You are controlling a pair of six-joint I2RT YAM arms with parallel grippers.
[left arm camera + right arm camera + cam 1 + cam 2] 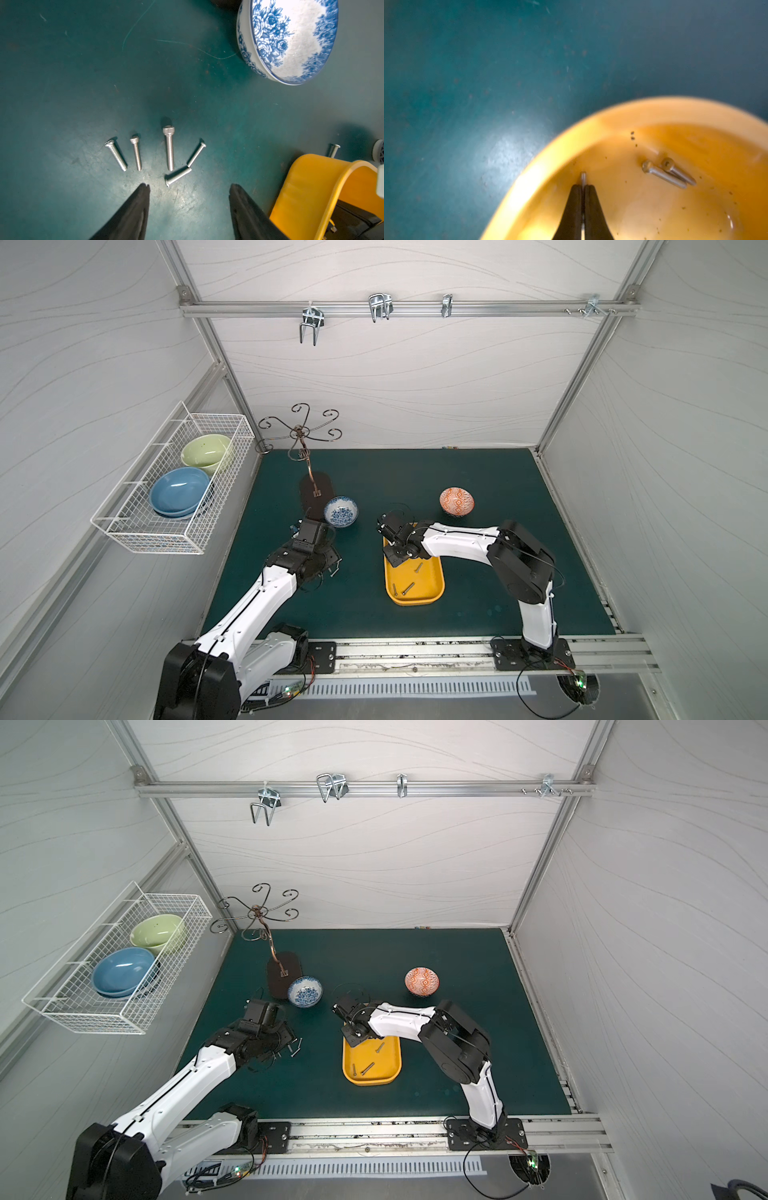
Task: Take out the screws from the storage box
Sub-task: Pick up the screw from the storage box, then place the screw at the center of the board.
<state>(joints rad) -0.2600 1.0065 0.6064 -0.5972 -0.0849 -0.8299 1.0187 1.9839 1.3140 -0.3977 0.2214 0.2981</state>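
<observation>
1. Right claw (583, 186): clamped on one thin screw (583, 177), low inside the box (633, 110) near a rounded corner; only a short end shows past the tips.
2. Left claw (189, 185): wide open, empty; hangs over a row (169, 148) of five screws on the bench (83, 83), beside the box.
3. Left in the box: a pair (664, 175) lying touching in the right wrist view; three loose screws (408, 588) at the near end in both top views.
4. Risk: thin shank, probably pinched near one end; on lift it may pivot or slip, then drop back in or roll off across the bench.
5. Risk: tips sit close to the box wall; a sideways exit could catch the rim and shove the box, shifting the rest.
6. Risk: left claw coming down from here would scatter the row.
7. Hard to see: right wrist view is blurred; how much shank is gripped, and which end shows, can't tell; in the top views the right arm covers the box's far end and the claw itself, so the remaining count is unsure.
8. A stray screw (333, 150) peeks over the rim in the left wrist view; in or behind the box, unclear.
</observation>
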